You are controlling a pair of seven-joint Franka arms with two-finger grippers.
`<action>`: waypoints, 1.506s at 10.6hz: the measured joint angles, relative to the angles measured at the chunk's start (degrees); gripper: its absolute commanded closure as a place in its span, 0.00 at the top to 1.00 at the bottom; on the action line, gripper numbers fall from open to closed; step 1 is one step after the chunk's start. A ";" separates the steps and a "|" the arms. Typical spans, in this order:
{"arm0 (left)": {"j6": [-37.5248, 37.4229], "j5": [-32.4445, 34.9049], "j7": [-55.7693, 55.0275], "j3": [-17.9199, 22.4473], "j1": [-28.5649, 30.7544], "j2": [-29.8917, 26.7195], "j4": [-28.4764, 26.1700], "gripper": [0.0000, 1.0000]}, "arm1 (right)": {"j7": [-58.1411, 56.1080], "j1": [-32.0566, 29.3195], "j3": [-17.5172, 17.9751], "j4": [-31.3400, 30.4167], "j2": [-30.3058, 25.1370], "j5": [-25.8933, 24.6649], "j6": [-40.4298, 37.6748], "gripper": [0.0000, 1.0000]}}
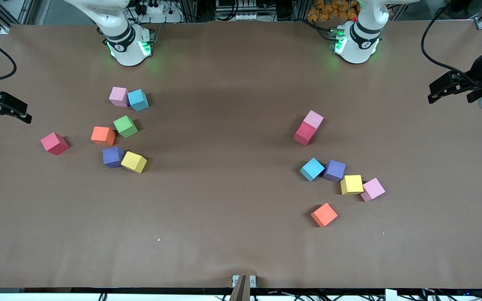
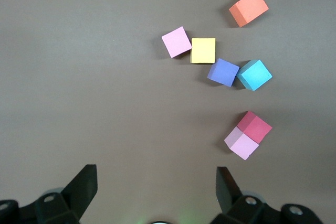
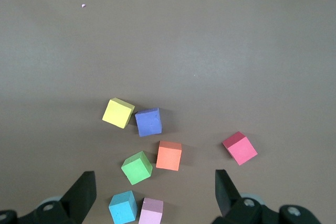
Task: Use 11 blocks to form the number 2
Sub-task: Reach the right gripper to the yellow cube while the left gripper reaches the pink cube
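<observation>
Blocks (image 1: 125, 126): judged light, stiff, matte; best gripped across opposite flat faces.
Left end effector (image 2: 156, 184): fully spread, nothing held.
Right end effector (image 3: 155, 187): fully spread, nothing held.

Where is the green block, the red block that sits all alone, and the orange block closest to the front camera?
green block (image 1: 125, 126): front view, on its top face.
lone red block (image 1: 55, 143): front view, on its top face.
orange block (image 1: 324, 215): front view, on its top face.
</observation>
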 measured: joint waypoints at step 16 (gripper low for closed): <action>19.12 -0.02 0.00 -16.73 -0.68 4.37 -24.38 1.00 | 0.00 0.06 0.06 0.00 1.09 0.00 1.20 1.00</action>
